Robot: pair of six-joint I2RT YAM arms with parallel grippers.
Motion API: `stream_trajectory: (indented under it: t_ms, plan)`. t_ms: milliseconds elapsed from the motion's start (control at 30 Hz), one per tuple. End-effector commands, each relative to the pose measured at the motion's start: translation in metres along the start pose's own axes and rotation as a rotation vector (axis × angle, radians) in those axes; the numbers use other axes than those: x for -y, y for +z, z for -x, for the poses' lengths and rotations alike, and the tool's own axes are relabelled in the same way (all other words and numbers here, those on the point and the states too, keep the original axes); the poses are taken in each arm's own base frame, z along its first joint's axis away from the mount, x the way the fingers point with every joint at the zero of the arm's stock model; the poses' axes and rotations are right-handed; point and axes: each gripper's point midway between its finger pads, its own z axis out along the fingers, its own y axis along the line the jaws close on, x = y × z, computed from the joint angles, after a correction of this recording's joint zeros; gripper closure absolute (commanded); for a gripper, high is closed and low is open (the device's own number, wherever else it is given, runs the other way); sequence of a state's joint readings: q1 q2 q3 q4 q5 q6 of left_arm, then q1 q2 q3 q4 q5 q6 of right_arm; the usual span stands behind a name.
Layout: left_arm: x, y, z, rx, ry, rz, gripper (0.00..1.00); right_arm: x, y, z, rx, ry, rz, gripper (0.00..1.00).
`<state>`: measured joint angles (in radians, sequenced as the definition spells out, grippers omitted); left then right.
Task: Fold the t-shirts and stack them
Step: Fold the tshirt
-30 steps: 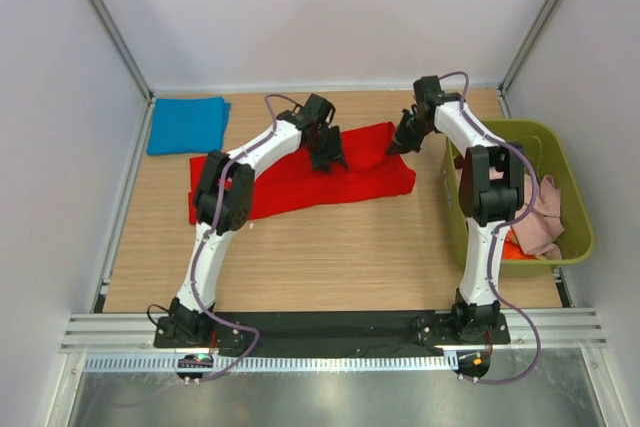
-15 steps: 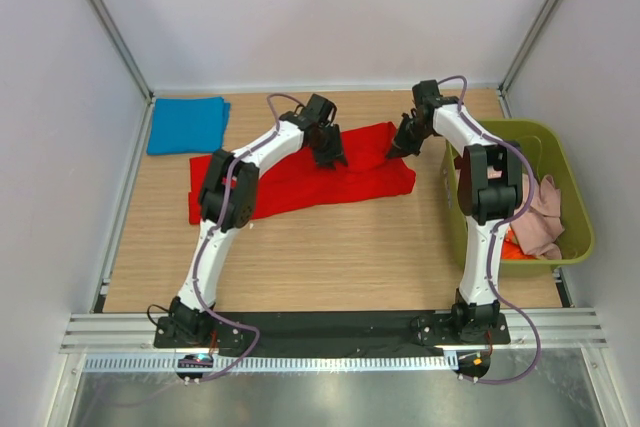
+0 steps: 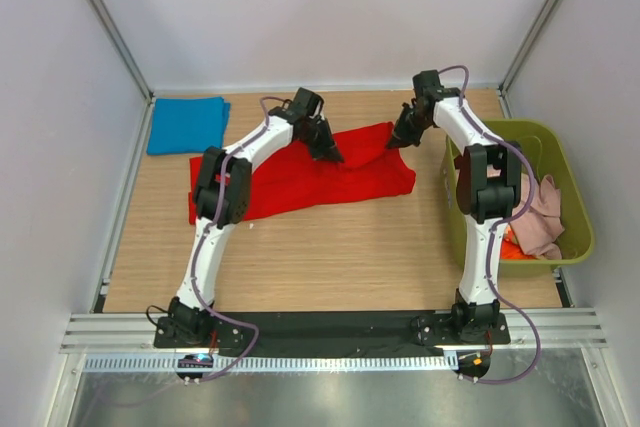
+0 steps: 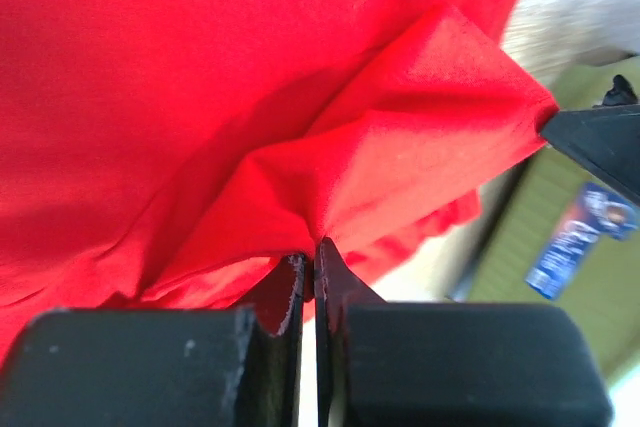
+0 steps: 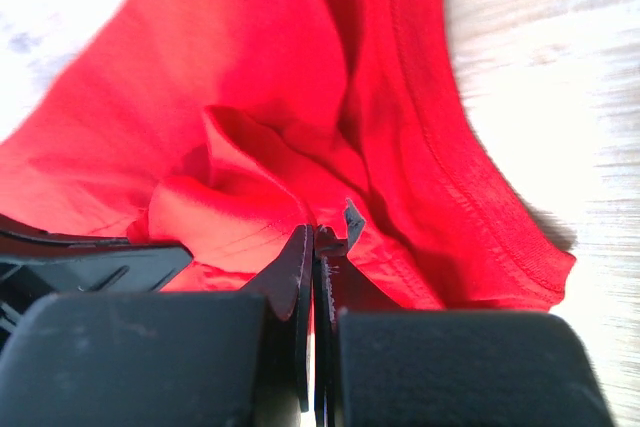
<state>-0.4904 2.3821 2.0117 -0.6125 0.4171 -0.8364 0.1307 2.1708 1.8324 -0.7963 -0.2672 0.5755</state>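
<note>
Two claws pinch one red t-shirt (image 3: 290,182), which lies spread across the far middle of the table (image 3: 330,267). The left gripper (image 4: 312,265) is clenched on a raised fold between the shirt's far and near edges, jaws pressed together with cloth peaking out of them. Just to its right, the right gripper (image 5: 316,245) is clamped the same way on a ridge of the same shirt, beside the stitched hem near the right end. Between the claws the cloth humps up like a small tent. From the left claw the shirt runs leftward and toward the arm bases. A folded blue t-shirt (image 3: 186,124) lies flat well to the left of that claw, in the far left corner, apart from the red one. Right of the right claw, an olive-green bin (image 3: 575,197) against the side wall holds a pale pink t-shirt (image 3: 540,219) and an orange one (image 3: 512,250). Bare wood stretches on the near side of both claws, from the shirt's near edge to the bases.
</note>
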Motion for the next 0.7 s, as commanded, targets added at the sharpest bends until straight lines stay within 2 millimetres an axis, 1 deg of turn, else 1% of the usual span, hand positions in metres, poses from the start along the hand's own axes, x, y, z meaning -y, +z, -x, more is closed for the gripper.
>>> stream_trajectory:
  t_ms: [0, 33, 67, 133, 167, 200, 233, 300, 333, 367, 467, 500, 567, 600, 667]
  plan:
    - [0.029, -0.048, 0.01, -0.03, -0.054, -0.14, 0.99, -0.01, -0.012, 0.014, 0.044, -0.03, 0.005, 0.99]
    - [0.024, -0.051, 0.013, -0.037, -0.073, -0.138, 0.96, -0.012, -0.014, 0.013, 0.039, -0.029, 0.008, 0.99]
    - [0.022, -0.052, 0.01, -0.064, -0.084, -0.148, 0.94, -0.011, -0.013, 0.01, 0.031, -0.03, 0.007, 0.99]
    - [0.016, -0.054, 0.013, -0.084, -0.095, -0.149, 0.92, -0.009, -0.014, 0.005, 0.015, -0.029, -0.002, 0.99]
    - [0.008, -0.051, 0.008, -0.113, -0.105, -0.129, 0.92, -0.009, -0.014, 0.002, 0.007, -0.032, -0.006, 0.99]
    - [0.005, -0.05, 0.006, -0.123, -0.102, -0.123, 0.92, -0.007, -0.014, 0.0, 0.004, -0.041, -0.012, 0.99]
    - [0.003, -0.05, 0.005, -0.13, -0.103, -0.114, 0.91, -0.003, -0.014, -0.006, -0.011, -0.043, -0.031, 0.99]
    - [-0.002, -0.05, 0.0, -0.142, -0.102, -0.1, 0.9, 0.003, -0.016, -0.009, -0.01, -0.05, -0.049, 0.99]
    - [-0.004, -0.05, -0.001, -0.144, -0.106, -0.094, 0.9, 0.008, -0.014, -0.014, -0.019, -0.048, -0.061, 0.99]
    - [-0.011, -0.046, -0.007, -0.158, -0.116, -0.079, 0.9, 0.01, -0.015, -0.015, -0.015, -0.054, -0.069, 0.99]
    - [-0.019, -0.045, -0.014, -0.17, -0.115, -0.062, 0.89, 0.022, -0.009, -0.022, -0.029, -0.062, -0.101, 0.99]
    - [-0.025, -0.042, -0.018, -0.178, -0.116, -0.049, 0.88, 0.025, -0.006, -0.022, -0.028, -0.063, -0.11, 0.99]
    - [-0.031, -0.039, -0.02, -0.183, -0.113, -0.03, 0.83, 0.031, 0.002, -0.024, -0.031, -0.064, -0.126, 0.99]
    - [-0.035, -0.036, -0.021, -0.188, -0.109, -0.016, 0.78, 0.036, 0.008, -0.025, -0.035, -0.065, -0.142, 0.99]
    - [-0.039, -0.034, -0.023, -0.197, -0.106, 0.009, 0.74, 0.037, 0.014, -0.022, -0.035, -0.08, -0.148, 0.99]
